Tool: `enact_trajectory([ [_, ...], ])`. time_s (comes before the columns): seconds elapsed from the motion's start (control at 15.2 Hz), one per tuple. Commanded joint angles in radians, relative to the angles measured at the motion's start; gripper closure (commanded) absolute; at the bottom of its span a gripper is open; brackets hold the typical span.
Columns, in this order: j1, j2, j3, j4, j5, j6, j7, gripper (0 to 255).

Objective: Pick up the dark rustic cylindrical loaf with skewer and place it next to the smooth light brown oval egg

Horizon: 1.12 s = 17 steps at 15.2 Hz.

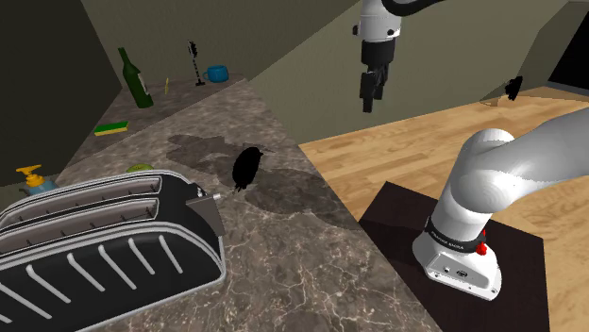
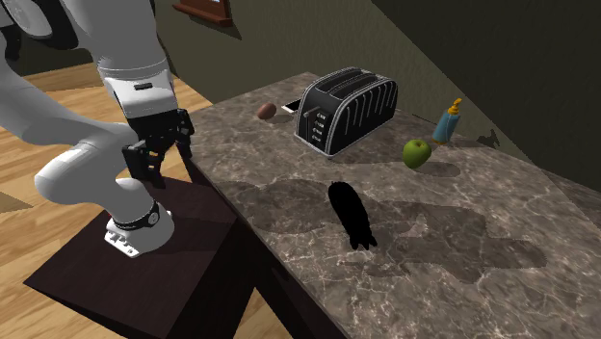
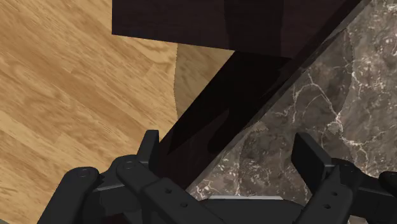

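While the end effector [image 1: 370, 94] hangs released over the bench [image 1: 311, 255] edge, dark loaf [image 1: 247, 168] on the bench, brown egg [image 2: 267, 111] near the toaster [image 2: 345, 108].

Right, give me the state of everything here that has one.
Claw: open, holding nothing.
Loaf: on the counter, not held.
Toaster: upright, nothing sticking out of its slots.
Egg: lying on the counter near the toaster.
Apple: whole, resting on the counter.
Green bottle: upright.
Pump bottle: upright.
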Motion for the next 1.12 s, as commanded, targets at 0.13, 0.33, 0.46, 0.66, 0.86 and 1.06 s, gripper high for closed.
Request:
enact_trajectory([
  [0.13,0.001,-0.038,0.056,-0.064,0.031,0.063,0.091,0],
  [0.33,0.005,-0.074,0.147,-0.146,0.079,0.164,0.228,0],
  [0.46,0.009,-0.082,0.214,-0.19,0.11,0.235,0.321,0],
  [0.66,0.011,-0.067,0.321,-0.236,0.151,0.349,0.465,0],
  [0.86,-0.001,-0.02,0.437,-0.257,0.18,0.466,0.614,0],
  [1.06,-0.037,0.055,0.564,-0.253,0.186,0.583,0.771,0],
])
